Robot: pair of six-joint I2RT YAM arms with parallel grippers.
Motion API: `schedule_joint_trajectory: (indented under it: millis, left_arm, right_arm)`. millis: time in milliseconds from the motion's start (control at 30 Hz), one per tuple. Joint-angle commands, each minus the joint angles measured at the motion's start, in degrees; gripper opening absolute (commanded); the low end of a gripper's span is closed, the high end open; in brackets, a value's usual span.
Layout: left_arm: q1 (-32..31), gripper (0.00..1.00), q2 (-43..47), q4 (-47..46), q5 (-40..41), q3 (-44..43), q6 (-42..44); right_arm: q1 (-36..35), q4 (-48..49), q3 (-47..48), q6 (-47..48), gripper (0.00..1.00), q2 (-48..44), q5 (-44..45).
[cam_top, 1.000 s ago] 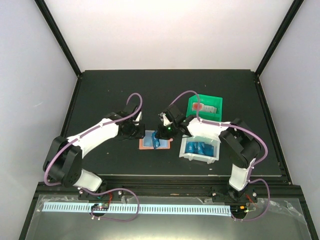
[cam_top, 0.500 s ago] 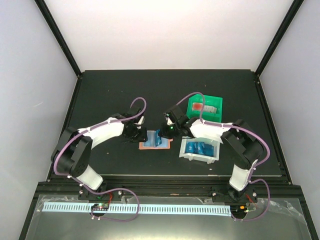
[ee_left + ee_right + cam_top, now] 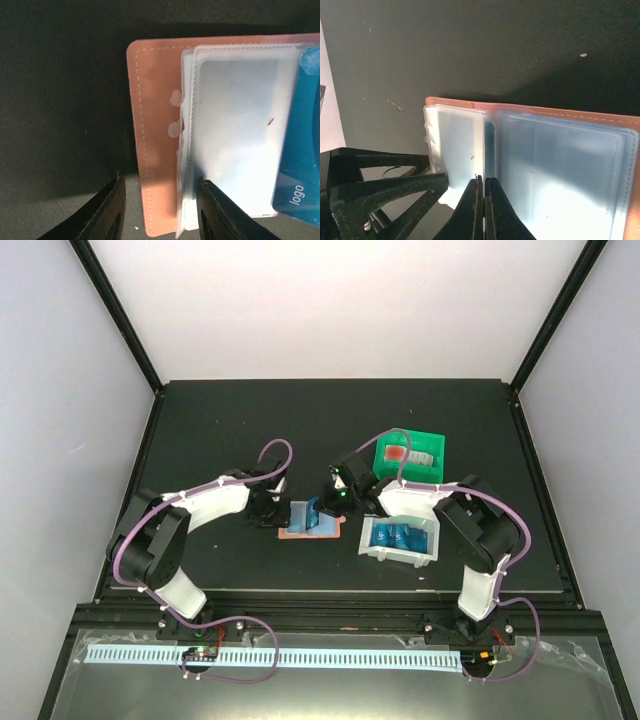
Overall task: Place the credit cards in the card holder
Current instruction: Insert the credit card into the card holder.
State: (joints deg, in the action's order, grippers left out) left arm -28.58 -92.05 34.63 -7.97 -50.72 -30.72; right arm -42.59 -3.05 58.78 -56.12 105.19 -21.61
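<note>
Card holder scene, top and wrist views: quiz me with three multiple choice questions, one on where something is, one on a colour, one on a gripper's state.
1. Which bin holds the loose blue cards? A green; B white; C neither.
2. What colour is the card holder cover? A black; B yellow; C salmon pink.
3. How do the right gripper fingers stand? A shut together; B spread wide; C out of view.

Answers:
1 B: the top view shows them lying inside the white bin.
2 C: the left wrist view shows its pink stitched edge.
3 A: the right wrist view shows no gap between them.
</note>
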Motion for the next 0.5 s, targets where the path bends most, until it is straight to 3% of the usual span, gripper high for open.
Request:
schedule_joint_trajectory:
  millis: [0,167,333,467]
  left_arm:
    - [0.2,0.40,-1.2,-0.3,0.7,0.8,-0.6]
    - [0.2,0.40,-1.5,-0.5,0.8,1.0,-0.6]
    - [0.2,0.33,-1.9,-0.5,0.9,1.0,-0.7]
    - [0.2,0.30,-2.1,-0.6,0.7,1.0,-0.6]
  right_arm:
    - [0.2,1.6,-0.5,-1.1,0.01,0.7,0.3]
    - [0.2,1.0,-1.5,-0.7,0.01,-1.3,2.2]
    - [0.3,-2.4,-1.1,0.6,0.01,-3.3,6.7]
    - [0.2,-1.9,-0.7,0.9,0.01,-2.2,5.0]
